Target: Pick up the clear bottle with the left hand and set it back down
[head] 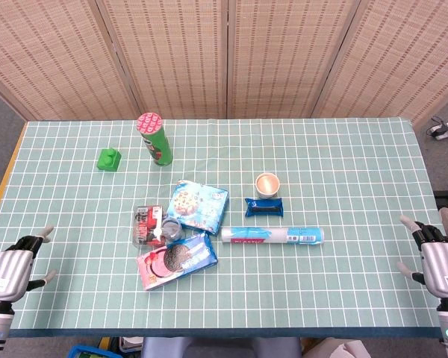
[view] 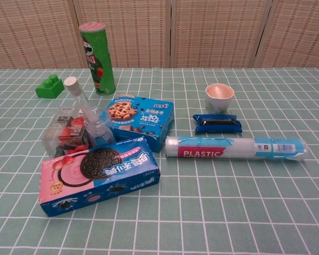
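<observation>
Head view, clear bottle (head: 169, 226) mid-clutter, left hand (head: 13, 253) at table (head: 343, 149) edge, apart

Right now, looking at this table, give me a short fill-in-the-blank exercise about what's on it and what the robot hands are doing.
1. The clear bottle stands upright, capped in ____.
2. The plastic wrap roll lies on its ____.
3. The left robot hand and right robot hand are both holding ____.
4. The tall chip can is mostly ____ in colour.

Missing words: white; side; nothing; green
</observation>
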You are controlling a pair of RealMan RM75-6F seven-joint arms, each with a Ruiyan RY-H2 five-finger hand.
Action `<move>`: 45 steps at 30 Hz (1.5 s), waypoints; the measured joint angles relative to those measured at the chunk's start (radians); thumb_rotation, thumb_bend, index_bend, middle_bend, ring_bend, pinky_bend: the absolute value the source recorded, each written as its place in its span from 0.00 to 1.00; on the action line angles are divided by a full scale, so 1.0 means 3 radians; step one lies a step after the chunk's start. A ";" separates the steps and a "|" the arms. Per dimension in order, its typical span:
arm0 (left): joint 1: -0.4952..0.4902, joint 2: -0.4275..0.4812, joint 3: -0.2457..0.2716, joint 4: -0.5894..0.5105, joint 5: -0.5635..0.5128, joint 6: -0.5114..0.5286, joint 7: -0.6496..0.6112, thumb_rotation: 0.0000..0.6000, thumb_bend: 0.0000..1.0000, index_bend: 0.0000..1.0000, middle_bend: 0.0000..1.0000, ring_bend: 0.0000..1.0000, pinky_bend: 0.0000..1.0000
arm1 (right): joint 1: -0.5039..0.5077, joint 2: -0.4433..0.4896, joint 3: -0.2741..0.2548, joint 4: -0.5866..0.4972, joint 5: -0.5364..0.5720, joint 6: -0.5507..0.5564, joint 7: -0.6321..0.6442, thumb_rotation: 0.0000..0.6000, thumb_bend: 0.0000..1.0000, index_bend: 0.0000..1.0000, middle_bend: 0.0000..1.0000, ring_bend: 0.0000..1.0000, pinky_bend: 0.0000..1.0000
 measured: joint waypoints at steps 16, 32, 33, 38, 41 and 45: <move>-0.0055 -0.0029 0.0015 -0.0103 0.0071 -0.0030 0.0090 1.00 0.21 0.18 0.53 0.71 0.92 | -0.0050 -0.0011 0.0013 -0.0057 -0.0025 0.0085 -0.0020 1.00 0.06 0.19 0.30 0.26 0.52; -0.0407 -0.0246 0.0000 -0.0161 0.0112 -0.0488 0.0680 1.00 0.41 0.05 0.89 0.99 1.00 | -0.0128 0.0089 0.0015 -0.0083 -0.0111 0.0214 0.0221 1.00 0.07 0.19 0.30 0.26 0.52; -0.0430 -0.0257 -0.0009 -0.0191 0.0082 -0.0522 0.0749 1.00 0.41 0.03 0.89 0.99 1.00 | -0.0134 0.0101 0.0014 -0.0083 -0.0121 0.0224 0.0253 1.00 0.07 0.19 0.30 0.26 0.52; -0.0572 -0.0354 -0.0067 -0.0358 -0.0126 -0.0708 0.1173 1.00 0.42 0.00 0.90 0.99 1.00 | -0.0160 0.0146 0.0013 -0.0074 -0.0153 0.0266 0.0383 1.00 0.07 0.19 0.30 0.26 0.52; -0.0658 -0.0443 -0.0097 -0.0425 -0.0250 -0.0794 0.1400 1.00 0.42 0.00 0.90 0.99 1.00 | -0.0178 0.0172 0.0015 -0.0061 -0.0168 0.0293 0.0472 1.00 0.07 0.19 0.30 0.26 0.52; -0.0758 -0.0575 -0.0129 -0.0472 -0.0377 -0.0857 0.1643 1.00 0.43 0.00 0.90 0.99 1.00 | -0.0194 0.0211 0.0019 -0.0043 -0.0167 0.0302 0.0590 1.00 0.07 0.19 0.30 0.26 0.52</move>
